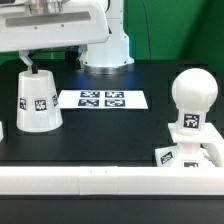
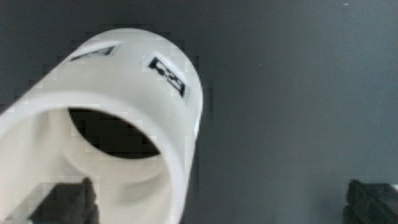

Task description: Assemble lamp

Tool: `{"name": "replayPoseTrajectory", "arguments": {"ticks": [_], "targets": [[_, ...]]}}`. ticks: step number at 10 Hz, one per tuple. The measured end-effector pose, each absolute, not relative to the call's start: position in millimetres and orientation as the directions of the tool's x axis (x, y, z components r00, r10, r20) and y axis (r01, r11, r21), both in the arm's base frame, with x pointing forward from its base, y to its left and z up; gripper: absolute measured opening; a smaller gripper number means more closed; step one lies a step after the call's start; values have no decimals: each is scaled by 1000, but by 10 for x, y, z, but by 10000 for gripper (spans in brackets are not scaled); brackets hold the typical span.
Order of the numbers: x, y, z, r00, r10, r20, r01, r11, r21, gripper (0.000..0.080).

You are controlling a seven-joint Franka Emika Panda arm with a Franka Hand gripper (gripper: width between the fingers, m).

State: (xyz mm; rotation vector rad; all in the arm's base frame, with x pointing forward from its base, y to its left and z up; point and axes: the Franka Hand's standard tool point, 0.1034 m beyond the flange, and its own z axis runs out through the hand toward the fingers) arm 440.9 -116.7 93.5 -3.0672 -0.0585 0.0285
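The white tapered shade (image 1: 36, 102) stands on the black table at the exterior view's left, narrow end up, with a tag on its side. My gripper (image 1: 28, 62) hangs just above its top. In the wrist view I look down on the shade (image 2: 125, 95) and into its dark opening. My gripper (image 2: 221, 205) is open wide, with one fingertip (image 2: 68, 200) over the shade's rim and the other off to its side. The round-headed bulb (image 1: 191, 92) stands upright on the flat square base (image 1: 178, 155) at the exterior view's right.
The marker board (image 1: 100, 99) lies flat on the table between the shade and the bulb. A white rail (image 1: 100, 181) runs along the table's near edge. The robot's white base (image 1: 105, 45) stands at the back.
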Motion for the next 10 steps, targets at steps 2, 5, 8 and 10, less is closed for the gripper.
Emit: {"name": "replayPoseTrajectory", "arguments": {"ticks": [2, 5, 8, 10], "targets": [[4376, -1154, 788, 999, 43, -32, 41, -997, -64, 698], [4363, -1152, 768, 998, 43, -37, 41, -997, -64, 518], [4363, -1152, 770, 998, 43, -37, 41, -997, -65, 196], [4375, -1134, 798, 998, 46, -35, 44, -997, -67, 43]]}}
